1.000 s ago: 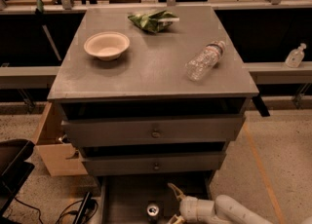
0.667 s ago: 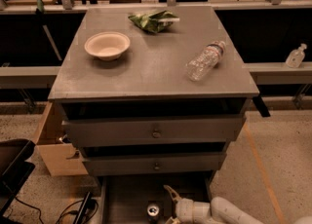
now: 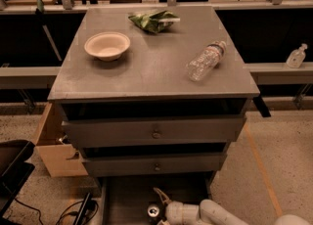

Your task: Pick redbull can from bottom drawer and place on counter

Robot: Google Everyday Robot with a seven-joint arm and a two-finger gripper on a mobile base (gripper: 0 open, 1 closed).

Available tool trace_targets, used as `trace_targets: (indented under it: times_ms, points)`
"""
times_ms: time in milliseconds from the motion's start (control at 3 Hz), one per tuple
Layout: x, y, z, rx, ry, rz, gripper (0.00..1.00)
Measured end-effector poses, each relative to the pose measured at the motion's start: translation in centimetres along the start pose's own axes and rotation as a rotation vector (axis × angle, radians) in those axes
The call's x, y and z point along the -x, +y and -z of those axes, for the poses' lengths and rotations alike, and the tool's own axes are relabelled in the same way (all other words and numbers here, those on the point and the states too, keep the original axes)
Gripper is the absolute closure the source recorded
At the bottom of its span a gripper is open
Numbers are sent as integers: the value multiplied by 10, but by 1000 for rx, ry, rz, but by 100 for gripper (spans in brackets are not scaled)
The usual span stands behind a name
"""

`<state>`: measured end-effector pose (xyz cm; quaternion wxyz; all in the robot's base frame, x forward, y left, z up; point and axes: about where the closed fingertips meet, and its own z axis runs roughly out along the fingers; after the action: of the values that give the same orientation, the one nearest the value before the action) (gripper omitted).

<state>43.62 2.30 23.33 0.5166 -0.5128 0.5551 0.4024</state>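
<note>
In the bottom drawer (image 3: 124, 194) the gripper (image 3: 158, 207) is held jaws spread, seemingly astride the redbull can (image 3: 153, 212); centring is advised before squeezing

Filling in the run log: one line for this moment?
gripper: in bottom drawer, fingers open | redbull can: upright beside gripper | counter: no can yet

- You have one redbull can (image 3: 153, 212), in the bottom drawer (image 3: 126, 202).
- You have one gripper (image 3: 160, 208), fingers spread, at that can.
- You can count three drawers in all.
- On your counter (image 3: 151, 72): one bowl (image 3: 107, 46), one water bottle (image 3: 206, 61), one green bag (image 3: 153, 21).
</note>
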Motion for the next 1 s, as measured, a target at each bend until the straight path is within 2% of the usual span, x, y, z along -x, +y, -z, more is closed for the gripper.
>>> trace_targets:
  times_ms: [333, 1000]
  points:
    - [-5, 4, -13, 8, 3, -2, 16]
    - [-3, 6, -16, 13, -3, -4, 62]
